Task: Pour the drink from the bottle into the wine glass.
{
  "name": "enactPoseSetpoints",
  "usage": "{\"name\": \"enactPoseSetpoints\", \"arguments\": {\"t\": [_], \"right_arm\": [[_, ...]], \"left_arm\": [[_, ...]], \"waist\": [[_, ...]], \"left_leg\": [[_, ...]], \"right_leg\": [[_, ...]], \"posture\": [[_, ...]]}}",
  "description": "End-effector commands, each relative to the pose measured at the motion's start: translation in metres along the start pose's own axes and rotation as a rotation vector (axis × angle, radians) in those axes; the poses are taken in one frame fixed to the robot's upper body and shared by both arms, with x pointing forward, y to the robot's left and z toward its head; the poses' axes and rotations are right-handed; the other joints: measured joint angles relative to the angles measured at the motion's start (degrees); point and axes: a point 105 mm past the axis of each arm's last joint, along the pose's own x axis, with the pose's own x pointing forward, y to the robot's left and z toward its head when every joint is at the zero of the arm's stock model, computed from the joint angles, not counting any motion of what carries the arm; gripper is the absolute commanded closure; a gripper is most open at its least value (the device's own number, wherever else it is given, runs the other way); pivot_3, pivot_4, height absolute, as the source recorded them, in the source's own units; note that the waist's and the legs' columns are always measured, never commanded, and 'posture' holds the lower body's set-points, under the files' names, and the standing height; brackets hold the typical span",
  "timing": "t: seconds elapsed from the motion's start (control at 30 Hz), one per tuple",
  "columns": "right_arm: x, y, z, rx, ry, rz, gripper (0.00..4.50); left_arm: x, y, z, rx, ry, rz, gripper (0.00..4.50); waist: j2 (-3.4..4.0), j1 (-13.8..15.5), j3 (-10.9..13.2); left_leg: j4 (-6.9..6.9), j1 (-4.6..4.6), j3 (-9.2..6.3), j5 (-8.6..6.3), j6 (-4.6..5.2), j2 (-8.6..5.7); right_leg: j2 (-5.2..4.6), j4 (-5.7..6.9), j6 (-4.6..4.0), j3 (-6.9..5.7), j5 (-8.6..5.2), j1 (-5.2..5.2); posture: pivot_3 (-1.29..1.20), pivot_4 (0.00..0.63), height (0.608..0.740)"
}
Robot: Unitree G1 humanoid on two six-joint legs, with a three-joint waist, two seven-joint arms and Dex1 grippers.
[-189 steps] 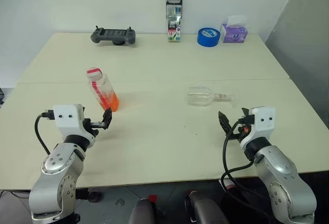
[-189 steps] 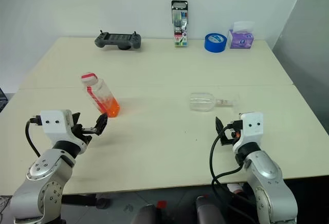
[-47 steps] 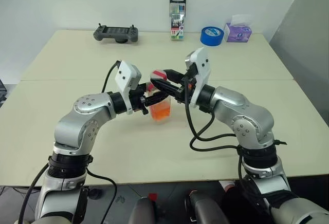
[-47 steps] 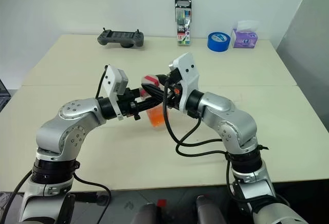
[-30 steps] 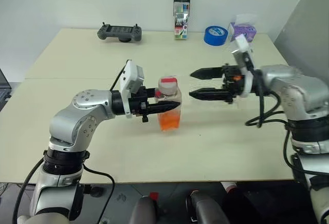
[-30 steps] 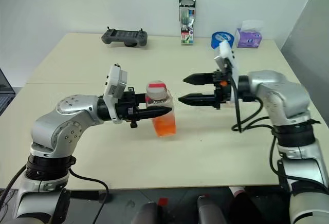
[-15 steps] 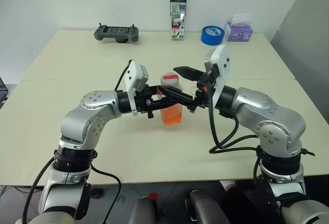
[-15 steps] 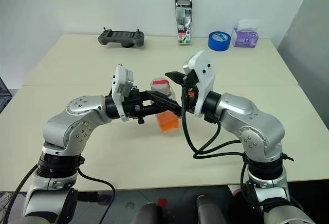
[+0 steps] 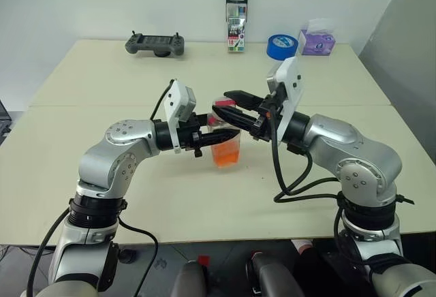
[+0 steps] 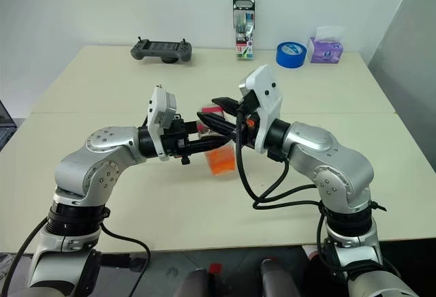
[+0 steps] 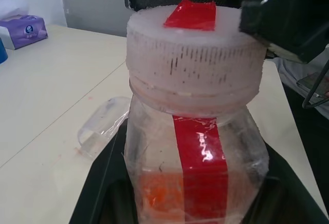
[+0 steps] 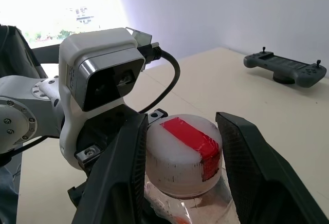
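Right now my left gripper (image 9: 228, 135) is clamped around the body of the bottle (image 11: 195, 147), holding it upright above the table (image 9: 102, 86) with its long axis vertical and the orange drink (image 9: 225, 154) settled at the bottom; my right gripper (image 12: 180, 147) comes in from the opposite side, one finger on either side of the cap (image 12: 184, 154), partly closed and, as far as I can judge, not yet gripping it. So the cap sits squarely between my right fingers (image 12: 115, 178), which is what unscrewing needs; the wine glass (image 11: 103, 129) lies on its side on the table beyond the bottle.
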Motion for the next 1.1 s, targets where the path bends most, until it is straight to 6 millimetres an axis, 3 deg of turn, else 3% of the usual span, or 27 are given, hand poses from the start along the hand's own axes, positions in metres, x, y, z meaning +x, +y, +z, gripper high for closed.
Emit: {"name": "enactPoseSetpoints", "arguments": {"t": [0.03,0.17,0.37,0.47,0.53,0.67,0.8,0.9,1.1], "right_arm": [[-0.001,0.006,0.004,-0.034,-0.013,0.057,2.76],[-0.004,-0.001,0.003,-0.099,0.020,0.163,2.76],[-0.017,-0.010,0.001,-0.185,0.118,0.541,2.76],[-0.013,-0.020,0.002,-0.196,0.139,0.577,2.76],[-0.016,-0.027,0.005,-0.180,0.140,0.549,2.76],[-0.042,-0.039,0.011,-0.124,0.166,0.454,1.45],[-0.061,-0.036,0.013,-0.103,0.173,0.322,0.16],[-0.062,-0.026,0.011,-0.107,0.137,0.233,0.07],[-0.025,-0.002,0.014,-0.108,-0.014,0.052,0.07]], "left_arm": [[-0.003,-0.001,0.016,0.069,-0.037,0.013,2.69],[-0.002,-0.005,0.021,0.073,-0.051,-0.007,2.69],[0.001,-0.021,0.030,0.062,-0.077,-0.133,2.69],[0.003,-0.024,0.032,0.069,-0.079,-0.157,2.69],[0.002,-0.023,0.032,0.070,-0.077,-0.147,2.69],[-0.001,-0.019,0.028,0.069,-0.074,-0.106,2.69],[-0.004,-0.016,0.026,0.060,-0.076,-0.073,2.69],[-0.004,-0.012,0.025,0.056,-0.076,-0.053,2.69],[0.000,-0.011,0.024,0.059,-0.070,-0.053,2.69]], "waist": [[0.00,0.0,0.0],[0.01,0.0,0.0],[0.04,0.0,0.0],[0.04,-0.1,0.0],[0.04,0.0,0.0],[0.05,0.4,0.0],[0.07,0.4,0.1],[0.07,0.1,0.1],[0.10,-0.3,0.1]], "left_leg": [[0.00,0.00,0.02,0.00,0.00,-0.01],[0.03,0.00,0.07,0.00,0.00,-0.05],[0.06,0.03,0.07,-0.01,0.02,-0.05],[0.06,0.05,0.06,-0.01,0.02,-0.03],[0.05,0.03,0.01,-0.01,0.02,0.00],[0.07,-0.03,-0.04,-0.01,0.02,0.04],[0.09,-0.09,-0.04,-0.01,0.02,0.04],[0.18,-0.06,0.00,-0.01,0.02,-0.01],[0.21,-0.01,-0.10,-0.01,0.01,0.10]], "right_leg": [[0.00,-0.01,0.00,0.00,0.00,0.00],[-0.02,-0.02,0.00,0.04,0.00,0.01],[0.00,-0.05,0.00,-0.02,0.00,0.04],[0.02,-0.03,-0.01,-0.03,0.00,0.04],[0.02,0.00,-0.01,-0.07,0.01,0.03],[-0.05,-0.02,-0.02,-0.11,0.01,0.03],[-0.19,-0.06,-0.01,-0.06,0.01,0.03],[-0.16,0.00,0.00,0.01,0.00,0.04],[0.04,0.14,0.01,0.03,-0.01,0.03]], "posture": [[0.00,0.150,0.740],[0.00,0.150,0.740],[0.00,0.150,0.740],[0.00,0.150,0.740],[0.00,0.150,0.740],[0.00,0.150,0.740],[0.00,0.150,0.740],[0.00,0.150,0.740],[0.00,0.150,0.740]]}}
